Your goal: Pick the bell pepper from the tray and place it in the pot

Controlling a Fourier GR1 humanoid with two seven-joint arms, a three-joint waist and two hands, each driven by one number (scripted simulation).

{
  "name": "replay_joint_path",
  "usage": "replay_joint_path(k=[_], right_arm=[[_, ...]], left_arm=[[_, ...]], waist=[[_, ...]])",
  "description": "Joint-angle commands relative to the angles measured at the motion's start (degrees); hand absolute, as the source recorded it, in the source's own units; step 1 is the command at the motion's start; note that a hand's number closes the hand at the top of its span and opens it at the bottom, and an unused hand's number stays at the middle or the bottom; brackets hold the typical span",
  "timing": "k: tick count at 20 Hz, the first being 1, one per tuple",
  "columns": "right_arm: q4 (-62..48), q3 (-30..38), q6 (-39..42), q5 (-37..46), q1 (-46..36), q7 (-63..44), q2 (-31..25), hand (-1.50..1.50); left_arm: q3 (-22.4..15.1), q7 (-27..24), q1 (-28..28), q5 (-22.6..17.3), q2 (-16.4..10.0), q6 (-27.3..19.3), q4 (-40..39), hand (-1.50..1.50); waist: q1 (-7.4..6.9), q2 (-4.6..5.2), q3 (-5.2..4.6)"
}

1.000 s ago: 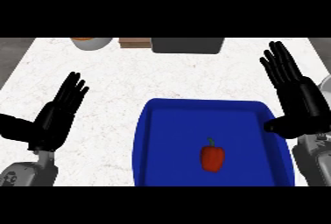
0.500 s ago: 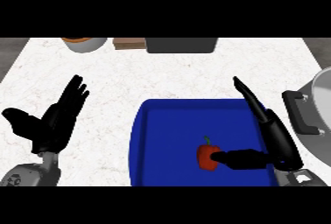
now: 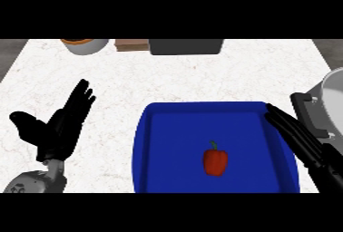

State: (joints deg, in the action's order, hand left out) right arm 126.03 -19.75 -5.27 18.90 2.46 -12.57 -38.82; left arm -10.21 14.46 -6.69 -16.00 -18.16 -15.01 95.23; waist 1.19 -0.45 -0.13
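A white marbled counter [image 3: 201, 77] is being viewed from steeply above. Along its far edge, a grey bowl [image 3: 85, 46] with orange contents, a brown block [image 3: 130, 45] and a dark grey box [image 3: 185, 46] are standing in a row, well apart from everything else. A blue tray [image 3: 171, 145] is lying near the middle of the near side. A grey pot [image 3: 333, 97] is being cut off by the view's right edge, just beside the tray, with its black handle [image 3: 303, 105] turned toward the tray's far right corner.

The bell pepper [image 3: 215, 163] is lying in the tray, a little right of the middle and toward the near side. Its long axis is running from near to far, and its green stem is pointing at the far edge, tilted slightly left.

The right hand [image 3: 301, 141] is being held over the tray's right rim, between the pepper and the pot and apart from the pepper. Its fingers [image 3: 281, 120] are being kept straight and close together, pointing far-left, and nothing is being held. Whether the rim is being touched cannot be told. The left hand [image 3: 57, 136] is resting at the view's left, with its fingers [image 3: 79, 102] spread and pointing up, the thumb out to the side and nothing being held.
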Motion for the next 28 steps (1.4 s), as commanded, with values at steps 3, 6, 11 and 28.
replay_joint_path(k=[3,6,11,28], right_arm=[[10.57,0.5,12.63,-0.38,-3.35,-19.11,-7.68,-1.5],[13.42,-3.27,17.33,-2.39,-7.76,-31.64,-6.93,-1.5],[10.55,-2.75,24.47,-11.04,-17.2,-44.78,-4.19,-1.5],[-3.35,-16.73,26.08,1.37,-18.95,-51.9,7.87,-1.5]], left_arm=[[-0.77,0.33,0.42,0.49,0.77,0.71,0.81,0.0],[-0.49,1.63,-3.28,1.62,1.89,-0.96,-1.02,0.0],[-0.98,2.56,-3.01,2.34,2.01,0.13,1.2,0.0],[1.45,3.85,-3.47,4.3,4.07,1.46,-0.56,0.0]], waist=[[-1.03,0.29,-0.04],[-1.38,0.45,-0.1],[-2.0,0.52,-0.02],[-1.28,0.42,0.1]])
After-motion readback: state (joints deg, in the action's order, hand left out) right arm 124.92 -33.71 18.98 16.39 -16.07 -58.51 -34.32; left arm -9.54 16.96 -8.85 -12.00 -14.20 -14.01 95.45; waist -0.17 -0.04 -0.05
